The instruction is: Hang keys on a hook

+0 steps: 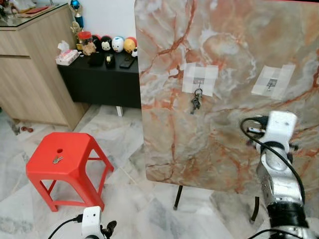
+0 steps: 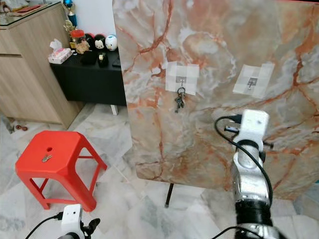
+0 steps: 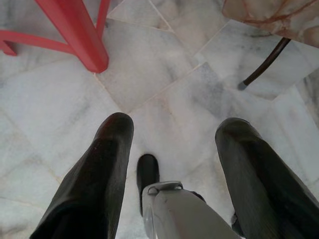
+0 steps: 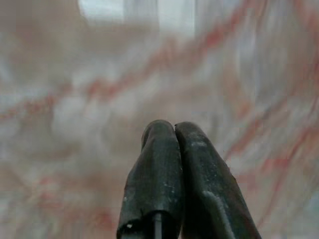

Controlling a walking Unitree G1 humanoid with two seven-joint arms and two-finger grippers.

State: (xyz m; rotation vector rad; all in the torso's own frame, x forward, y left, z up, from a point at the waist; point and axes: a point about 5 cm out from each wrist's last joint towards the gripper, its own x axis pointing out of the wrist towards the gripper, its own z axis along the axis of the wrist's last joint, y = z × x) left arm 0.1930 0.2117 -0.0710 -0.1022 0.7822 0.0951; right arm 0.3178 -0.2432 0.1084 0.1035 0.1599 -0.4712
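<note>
A bunch of keys [image 1: 196,102] hangs from the left hook [image 1: 198,81], taped onto an upright marble board [image 1: 234,40]. A second taped hook [image 1: 272,83] to its right is bare. Another small key [image 1: 58,160] lies on top of the red stool [image 1: 67,162]. My right arm is raised in front of the board, below the bare hook; its gripper [image 4: 172,130] is shut with nothing between the fingers, close to the marble face. My left gripper [image 3: 172,129] hangs low over the floor, open and holding nothing.
The board stands on thin dark legs [image 1: 177,197] on a marble tile floor [image 1: 134,209]. A black side table [image 1: 102,79] with figurines and a tissue box stands behind the stool, next to a wooden cabinet [image 1: 35,69] at the left.
</note>
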